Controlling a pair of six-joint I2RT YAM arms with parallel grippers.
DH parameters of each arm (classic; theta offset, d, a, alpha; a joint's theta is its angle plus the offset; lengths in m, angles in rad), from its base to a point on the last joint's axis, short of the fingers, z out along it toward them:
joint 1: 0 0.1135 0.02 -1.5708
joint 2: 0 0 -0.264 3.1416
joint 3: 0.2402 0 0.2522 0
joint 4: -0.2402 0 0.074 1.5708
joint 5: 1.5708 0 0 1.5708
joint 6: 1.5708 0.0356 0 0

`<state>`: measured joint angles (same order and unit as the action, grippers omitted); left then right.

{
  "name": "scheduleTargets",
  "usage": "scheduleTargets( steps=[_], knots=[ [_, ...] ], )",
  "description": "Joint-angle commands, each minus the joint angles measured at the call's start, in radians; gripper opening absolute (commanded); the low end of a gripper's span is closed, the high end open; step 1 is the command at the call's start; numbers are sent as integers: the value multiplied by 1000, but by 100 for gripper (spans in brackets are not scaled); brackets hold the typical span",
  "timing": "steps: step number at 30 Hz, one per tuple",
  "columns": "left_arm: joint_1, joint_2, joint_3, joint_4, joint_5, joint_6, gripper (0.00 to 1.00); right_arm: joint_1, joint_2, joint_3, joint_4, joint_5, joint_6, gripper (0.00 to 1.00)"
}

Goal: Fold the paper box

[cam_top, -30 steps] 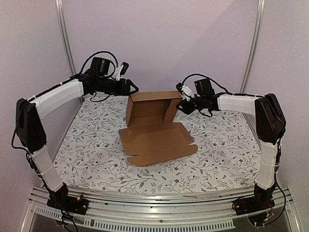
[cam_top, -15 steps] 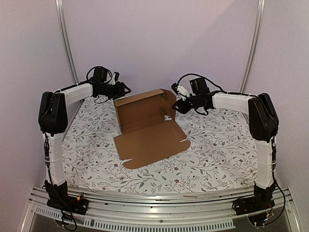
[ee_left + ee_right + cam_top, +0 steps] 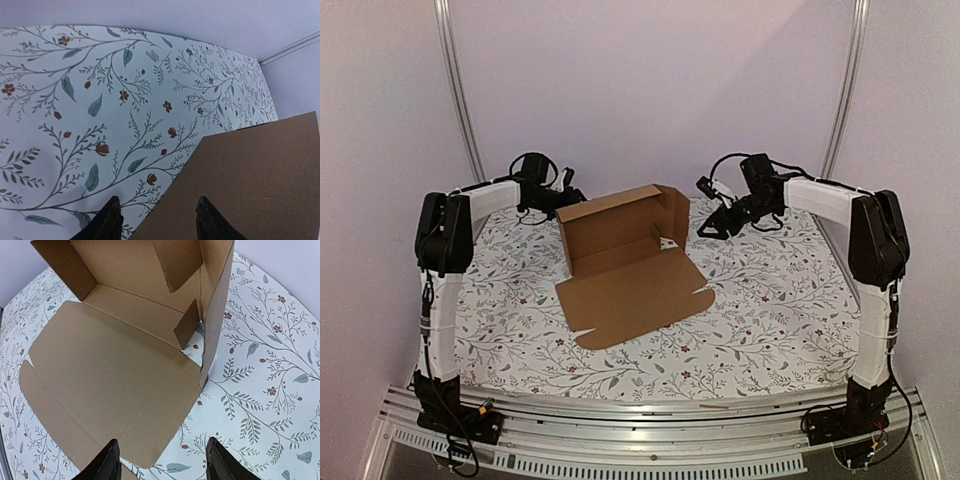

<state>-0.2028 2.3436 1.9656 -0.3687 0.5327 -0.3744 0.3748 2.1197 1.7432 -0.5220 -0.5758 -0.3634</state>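
Box (image 3: pixel 630 285) mid-bench (image 3: pixel 770 320), lid flap lying flat toward 6 o'clock.
Its long axis runs roughly 9 to 3, and its walls stand along the 12 o'clock side. Your right jaws, parted and empty, hang near the 3 o'clock wall, apart from it. Your left jaws, also parted with nothing clamped, are closer, at the 10 o'clock back corner with the cardboard edge lying between the tips. You have nothing else in the way.
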Motion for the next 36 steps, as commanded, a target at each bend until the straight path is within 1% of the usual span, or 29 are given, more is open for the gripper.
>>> scheduleTargets(
  steps=[1,4,5,7,10,12,14,16,18,22,25,27,31,36],
  knots=[
    [-70,-11,-82,-21,89,71,51,-85,-107,32,-132,-110,-81,57],
    [-111,-44,-171,-10,103,101,50,-137,-55,111,-72,-5,9,57],
    [-124,-58,-205,1,106,107,50,-144,-8,159,-60,69,49,57],
    [-142,-87,-280,35,110,109,50,-146,88,302,-77,153,73,57],
    [-160,-108,-324,65,106,99,50,-142,272,582,-139,165,67,57],
    [-164,-109,-328,68,106,87,50,-122,388,684,-180,154,38,57],
    [-165,-115,-338,74,104,80,50,-86,417,677,-193,132,-17,59],
    [-168,-128,-362,99,100,71,49,-47,410,625,-196,115,-90,61],
    [-169,-136,-383,135,94,55,49,-10,391,556,-207,97,-155,61],
    [-171,-134,-385,167,100,37,49,36,312,375,-186,28,-217,61],
    [-179,-127,-382,170,111,34,49,48,233,267,-142,-19,-214,61],
    [-191,-122,-381,174,123,34,49,55,195,229,-105,-36,-196,62],
    [-222,-111,-379,180,140,34,49,64,178,230,-45,-58,-134,65],
    [-241,-107,-382,184,147,37,49,66,197,266,9,-45,-66,64]
  ],
)
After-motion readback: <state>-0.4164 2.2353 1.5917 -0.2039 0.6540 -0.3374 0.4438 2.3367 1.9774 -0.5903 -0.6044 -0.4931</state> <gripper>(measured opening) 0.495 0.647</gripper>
